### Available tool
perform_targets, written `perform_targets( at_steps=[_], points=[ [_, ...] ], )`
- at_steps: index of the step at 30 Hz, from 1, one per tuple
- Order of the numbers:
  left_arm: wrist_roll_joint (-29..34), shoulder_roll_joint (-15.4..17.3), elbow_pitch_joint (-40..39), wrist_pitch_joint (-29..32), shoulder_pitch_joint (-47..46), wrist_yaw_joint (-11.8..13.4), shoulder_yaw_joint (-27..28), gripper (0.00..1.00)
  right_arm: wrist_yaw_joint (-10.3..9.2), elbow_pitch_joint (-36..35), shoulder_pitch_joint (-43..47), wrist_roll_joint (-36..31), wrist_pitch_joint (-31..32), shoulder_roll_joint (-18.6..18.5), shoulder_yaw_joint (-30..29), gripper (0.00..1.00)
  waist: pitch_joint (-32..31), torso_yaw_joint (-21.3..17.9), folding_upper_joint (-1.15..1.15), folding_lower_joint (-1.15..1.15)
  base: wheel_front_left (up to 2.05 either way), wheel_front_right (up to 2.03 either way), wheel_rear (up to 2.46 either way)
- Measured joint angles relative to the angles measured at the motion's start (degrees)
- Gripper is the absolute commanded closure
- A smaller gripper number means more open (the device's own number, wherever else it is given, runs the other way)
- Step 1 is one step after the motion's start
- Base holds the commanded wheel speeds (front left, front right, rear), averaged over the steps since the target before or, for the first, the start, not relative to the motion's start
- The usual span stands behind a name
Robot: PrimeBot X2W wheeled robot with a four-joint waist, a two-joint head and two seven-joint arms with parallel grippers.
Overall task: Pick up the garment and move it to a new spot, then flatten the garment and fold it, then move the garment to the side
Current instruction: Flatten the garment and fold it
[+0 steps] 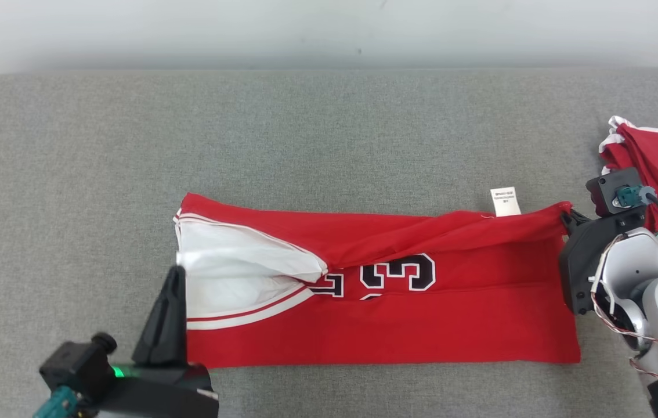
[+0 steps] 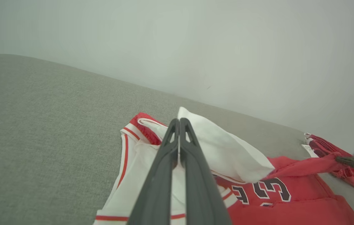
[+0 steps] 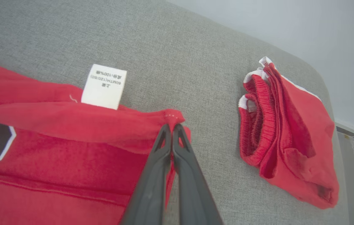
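**Both ends pinched, far edge up: fold toward near side next**

At left fingers (image 2: pixel 178 121): pressed together, apparently nipping the white inside layer (image 2: pixel 220 147) at the armhole end of the red jersey (image 1: pixel 375 331). At right fingers (image 3: pixel 171 126): tight together, clamped on the red hem corner, just beside the care label (image 3: pixel 103 86).

Between the two grips: far edge raised and drawn into a taut ridge, draped part-way over the black number print (image 1: pixel 398 273). Rest of jersey flat on the grey padded surface (image 1: pixel 306 133), with long axis L–R across head view. One arm per end, neither nearer than the other.

Judged step: lengthwise fold, approx. half done. Calls for both grips carried together toward the near edge, kept level for a straight ridge. Risk: white layer slipping out on the left, given the shallow-looking hold there.

Room: plenty of bare surface beyond the jersey up to the pale wall (image 1: pixel 329 29), and off to the left. Tighter on the right, w/ folded red shorts (image 3: pixel 286 140) near the right arm, apart from the jersey but close to its hem corner. Front edge of surface out of frame, so margin there impossible to tell.
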Motion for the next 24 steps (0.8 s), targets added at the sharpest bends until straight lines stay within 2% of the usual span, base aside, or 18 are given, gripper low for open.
perform_targets(
  at_steps=[10,15,16,17,24],
  points=[
    [-1.8,-1.3,2.3,0.1,4.3,0.3,-0.5,1.0,0.0,-2.9,3.0,1.3,3.1,-5.2,4.1,1.0,-0.7,-0.1,0.0,0.01,0.0,0.0,0.0],
    [-2.4,-2.0,2.9,0.1,5.6,0.4,-0.6,1.0,0.0,-3.6,3.7,2.2,3.7,-6.1,4.9,1.0,-0.8,0.1,0.0,0.01,0.0,0.0,0.0],
    [-2.5,-2.1,3.1,-0.1,5.8,0.5,-0.3,1.0,0.0,-3.7,4.5,2.7,3.8,-6.4,5.6,0.69,-0.9,0.3,0.0,0.01,0.0,0.0,0.0],
    [-2.6,-2.2,3.2,-0.1,6.2,0.5,-0.3,1.0,0.0,-3.7,4.5,2.8,4.1,-6.5,5.8,0.0,-0.9,0.3,0.0,0.01,0.0,0.0,0.0],
    [-3.0,-2.7,4.6,-0.1,7.4,0.4,-0.9,1.0,0.0,-4.1,5.4,3.6,4.9,-6.5,4.4,0.0,-1.2,0.6,0.0,0.01,0.0,0.0,0.0]
  ],
)
